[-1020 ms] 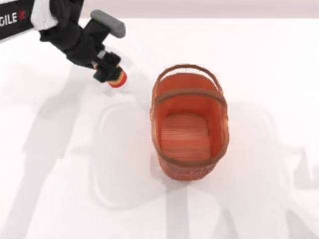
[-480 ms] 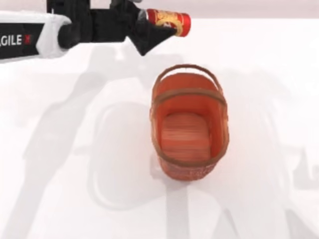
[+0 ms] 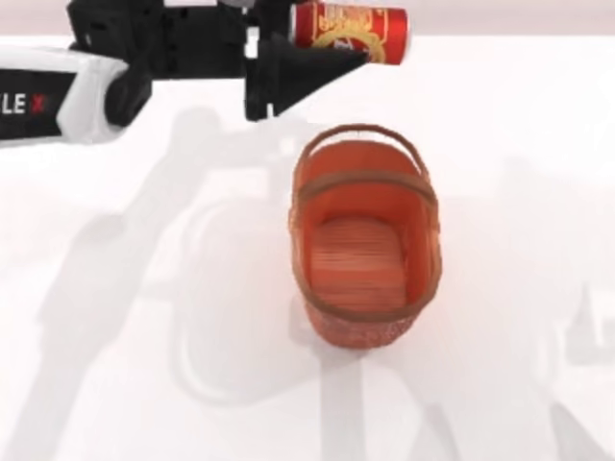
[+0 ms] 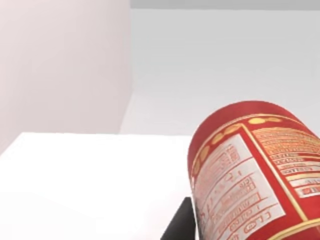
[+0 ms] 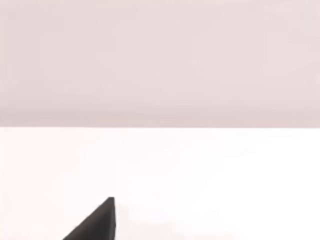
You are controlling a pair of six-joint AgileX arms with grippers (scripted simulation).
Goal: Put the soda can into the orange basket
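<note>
From above, my left arm reaches in from the table's left, its black left gripper clamped around the small red cylindrical soda can, held sideways beyond the large oval orange woven basket. The left wrist view shows the can's label close up. The right wrist view shows only a dark finger tip.

Red soda can (gold-and-white label); orange woven basket, brown rim.

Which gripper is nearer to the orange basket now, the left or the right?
The left. The left gripper holds the soda can above the table just beyond the orange basket; the right gripper is outside the top view.
</note>
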